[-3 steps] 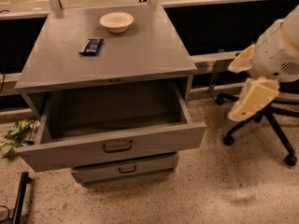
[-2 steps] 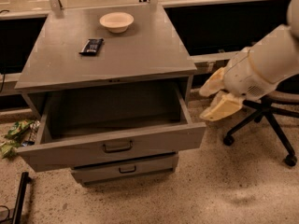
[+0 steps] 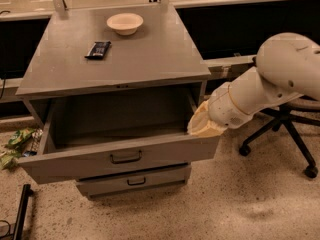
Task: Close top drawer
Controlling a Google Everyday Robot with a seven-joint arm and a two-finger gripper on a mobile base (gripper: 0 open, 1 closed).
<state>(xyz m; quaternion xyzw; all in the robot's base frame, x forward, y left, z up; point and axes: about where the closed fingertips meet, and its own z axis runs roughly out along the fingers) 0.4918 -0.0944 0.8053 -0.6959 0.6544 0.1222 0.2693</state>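
Observation:
The top drawer (image 3: 125, 156) of the grey metal cabinet is pulled far out. It is wide and deep, looks empty inside, and has a small dark bar handle (image 3: 125, 157) at the centre of its front. My gripper (image 3: 201, 125) is at the drawer's right front corner, against the upper right edge of the front panel. The white arm reaches in from the right.
A narrower drawer (image 3: 132, 181) is shut below. On the cabinet top (image 3: 150, 54) sit a cream bowl (image 3: 124, 23) and a dark flat packet (image 3: 98, 49). An office chair base (image 3: 280, 129) stands to the right. Green wrappers (image 3: 17, 141) lie on the floor at the left.
The arm has swung in from the right and lowered. The gripper has moved from beside the chair to the drawer's right front corner. The drawer has not moved.

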